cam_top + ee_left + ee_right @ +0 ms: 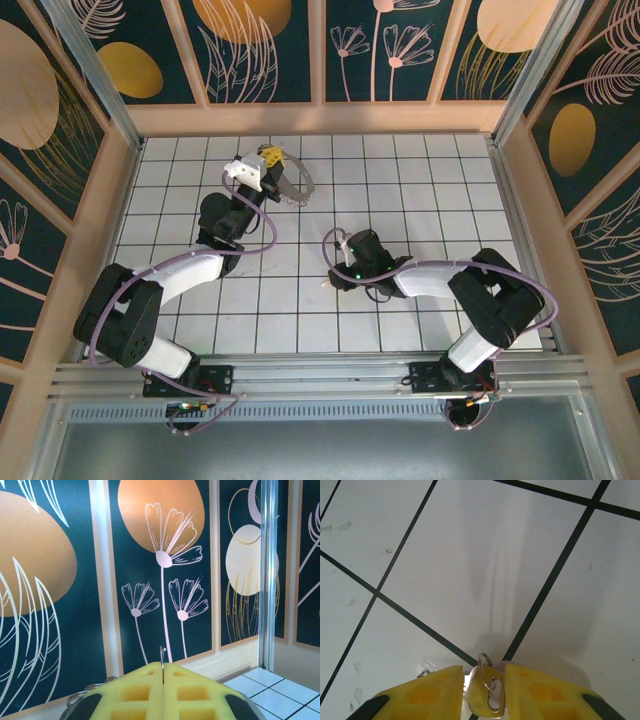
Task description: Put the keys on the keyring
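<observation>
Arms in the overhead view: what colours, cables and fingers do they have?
The left arm and right arm have black joints and white link shells, with a purple cable looping along each. The fingers are yellow blocks with square recesses and black outer edges.

Both arms had glossy white link shells between bulky black joint housings, the left arm at eight o'clock in the overhead view and the right arm at four o'clock. A lilac cable looped loosely along each arm, and each stood on a black base plate. The left gripper and right gripper wore yellow fingers moulded with square recesses and backed in black.
</observation>
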Robot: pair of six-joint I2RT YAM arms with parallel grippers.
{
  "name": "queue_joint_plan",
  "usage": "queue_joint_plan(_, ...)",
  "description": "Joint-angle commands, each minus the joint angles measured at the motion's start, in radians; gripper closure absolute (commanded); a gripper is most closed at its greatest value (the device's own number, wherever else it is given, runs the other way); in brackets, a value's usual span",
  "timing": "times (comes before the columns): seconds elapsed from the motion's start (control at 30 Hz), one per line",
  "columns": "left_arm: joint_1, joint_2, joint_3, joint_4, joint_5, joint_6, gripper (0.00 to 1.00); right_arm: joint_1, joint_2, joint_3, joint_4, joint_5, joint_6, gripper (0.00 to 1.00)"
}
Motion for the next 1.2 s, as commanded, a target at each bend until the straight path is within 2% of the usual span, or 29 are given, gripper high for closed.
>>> queue_joint_plan(0.0,0.006,0.005,0.036,0.053,0.013,-0.015,1.00,-0.006,0.015,0.025,0.011,-0.013,-0.010,0.73)
queue_joint_plan(0.2,0.006,0.004,0.033,0.053,0.012,-0.018,1.00,-0.006,0.025,0.029,0.012,-0.004,-0.008,0.79)
queue_joint_plan(0.4,0.006,0.004,0.032,0.054,0.015,-0.021,1.00,-0.007,0.010,0.026,0.017,0.016,0.000,1.00)
queue_joint_plan(0.53,0.006,0.001,0.028,0.052,0.020,-0.023,1.00,-0.020,-0.053,0.012,0.017,0.013,0.007,1.00)
queue_joint_plan(0.87,0.006,0.000,0.025,0.059,0.044,-0.027,1.00,-0.091,-0.250,-0.031,0.026,-0.095,0.021,1.00)
queue_joint_plan(1.17,0.006,-0.006,0.039,0.009,0.177,-0.023,1.00,-0.200,-0.439,-0.081,0.076,-0.159,0.059,1.00)
